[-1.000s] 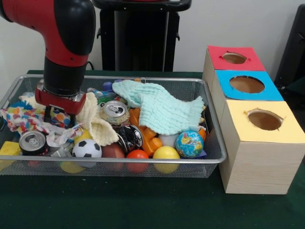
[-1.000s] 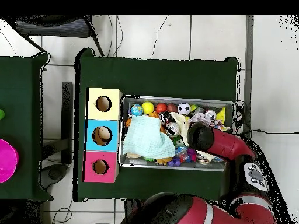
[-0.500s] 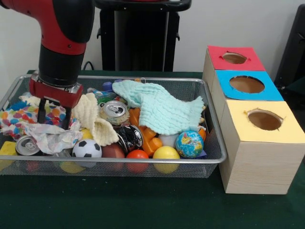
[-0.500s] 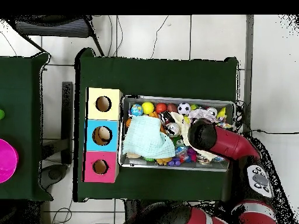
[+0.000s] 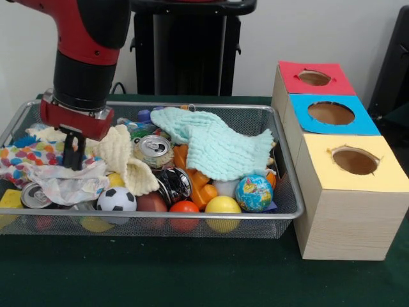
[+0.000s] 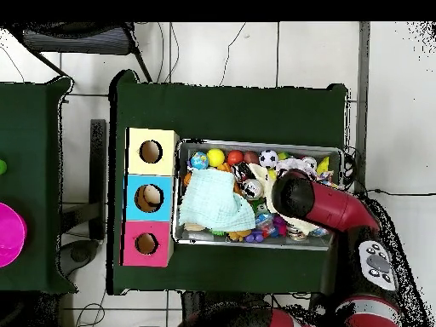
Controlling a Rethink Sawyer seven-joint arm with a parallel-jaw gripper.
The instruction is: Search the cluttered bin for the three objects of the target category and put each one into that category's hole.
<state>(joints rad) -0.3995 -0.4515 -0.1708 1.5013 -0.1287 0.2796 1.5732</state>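
The wire mesh bin (image 5: 192, 216) stands on the green table and also shows in the overhead view (image 6: 255, 143). At its left end lies a white cloth printed with coloured dots (image 5: 29, 157). A second crumpled printed cloth (image 5: 67, 185) lies just in front of it. I cannot pick out a third. My gripper (image 5: 74, 157) points down at a slight tilt with its fingers together, pinching the dotted cloth where the two cloths meet. In the overhead view the arm (image 6: 294, 194) hides it. The yellow-topped hole (image 5: 355, 160) is in the nearest box right of the bin, and shows in the overhead view (image 6: 151, 152).
A mint waffle cloth (image 5: 214, 144) covers the bin's middle, with a cream waffle cloth (image 5: 124, 157) beside the gripper. Cans (image 5: 153, 150), a soccer ball (image 5: 116, 199), a globe ball (image 5: 254, 193) and other balls fill the bin. The blue hole (image 5: 330, 113) and red hole (image 5: 314, 78) lie behind the yellow one.
The gripper moved toward the bin's left end and rose a little. Its fingers, apart half a second ago, have closed together on the dotted cloth.
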